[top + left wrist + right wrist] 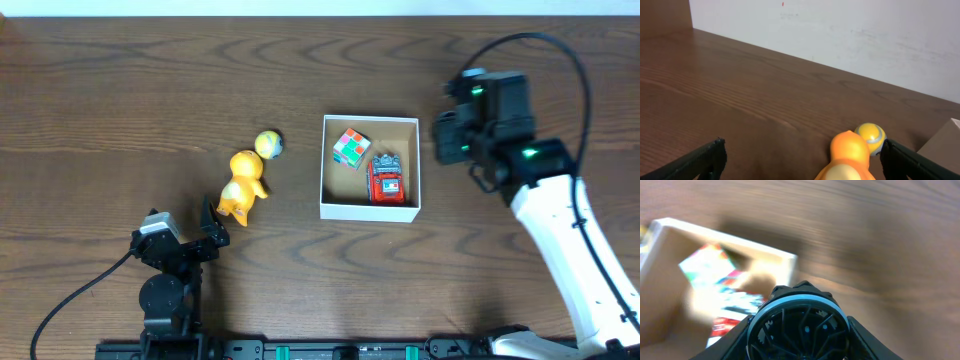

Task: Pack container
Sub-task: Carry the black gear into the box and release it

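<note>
Container [350, 211] holds two toys [385, 178]; left gripper [185, 226] gapes wide, empty; right gripper [446, 138] holds a round black object.

Right wrist view: heavily motion-blurred. The container [730, 240] reads as a smeared white rim. Its contents [710, 275] are colour streaks, possibly toys. The right gripper holds a round black object between its fingers.

Left wrist view: the orange toy [847, 157] is cut by the bottom edge and partly covers the ball [872, 135]. The left gripper [803, 150] fingers [695, 162] are cropped likewise. The container corner is cropped at the right edge.
</note>
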